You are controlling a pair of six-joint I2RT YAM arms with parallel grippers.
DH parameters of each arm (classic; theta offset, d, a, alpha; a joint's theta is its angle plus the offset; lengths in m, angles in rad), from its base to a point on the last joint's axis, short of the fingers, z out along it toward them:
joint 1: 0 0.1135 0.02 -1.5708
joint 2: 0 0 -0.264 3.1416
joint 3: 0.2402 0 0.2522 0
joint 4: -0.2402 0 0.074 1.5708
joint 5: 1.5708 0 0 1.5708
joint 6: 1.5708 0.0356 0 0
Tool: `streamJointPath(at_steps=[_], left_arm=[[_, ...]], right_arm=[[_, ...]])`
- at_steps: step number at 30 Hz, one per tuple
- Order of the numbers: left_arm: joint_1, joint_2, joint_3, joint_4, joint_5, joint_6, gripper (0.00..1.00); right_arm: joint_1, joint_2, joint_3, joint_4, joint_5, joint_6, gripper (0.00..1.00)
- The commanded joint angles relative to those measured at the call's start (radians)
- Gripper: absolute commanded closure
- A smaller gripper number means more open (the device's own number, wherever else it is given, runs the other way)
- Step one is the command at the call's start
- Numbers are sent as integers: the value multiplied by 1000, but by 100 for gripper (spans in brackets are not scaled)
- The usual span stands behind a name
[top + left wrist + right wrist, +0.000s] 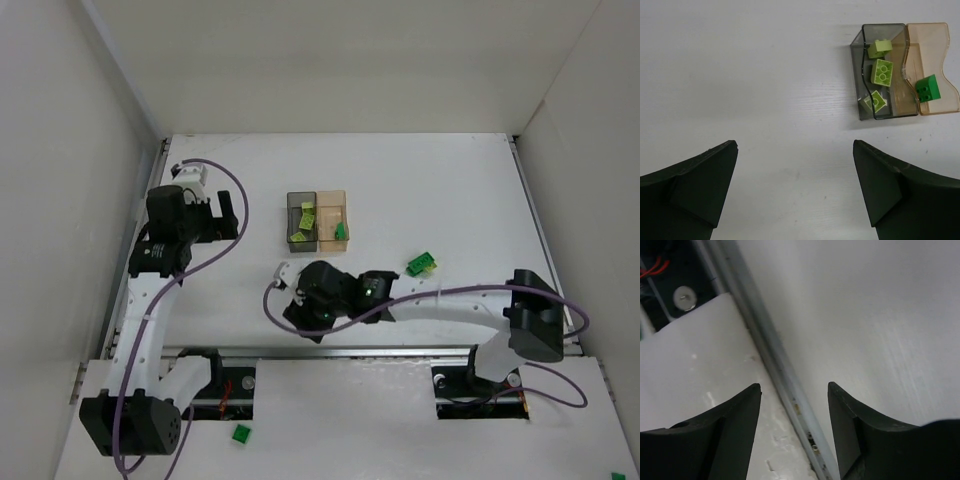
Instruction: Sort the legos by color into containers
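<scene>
Grey bin [864, 65]: upper right of left wrist view, holding three pale yellow-green bricks [882, 72].
Amber bin [940, 55]: touching its right side, holding one dark green brick [927, 88].
Loose green brick [421, 263]: on the table right of the bins, just above the right arm [450, 300].
Stray green brick [241, 432]: on the base shelf [330, 420].
Left gripper [795, 192]: wide, empty.
Right gripper [794, 432]: spread, empty, over the edge rail [775, 365].

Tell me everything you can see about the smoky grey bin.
The smoky grey translucent plastic bin is a small, open-topped rectangle standing upright on the white table. One long side sits against the pale amber translucent bin. Three pale yellow-green studded bricks lie inside it, one of them tilted.
</scene>
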Motion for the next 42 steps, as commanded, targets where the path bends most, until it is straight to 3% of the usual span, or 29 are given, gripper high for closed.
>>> streamJointPath(at_steps=[1, 8, 17, 24, 42], left_arm=[[42, -11, 71, -46, -3, 40, 1], [138, 110, 151, -77, 125, 83, 1], [168, 172, 200, -77, 111, 105, 1], [178, 126, 158, -77, 143, 142, 1], [187, 20, 104, -108, 122, 218, 1]], right_arm=[[94, -57, -31, 131, -24, 27, 39], [237, -70, -45, 151, 102, 76, 39], [487, 114, 37, 183, 222, 95, 39], [505, 157, 70, 234, 176, 119, 39], [574, 354, 277, 246, 110, 138, 19]])
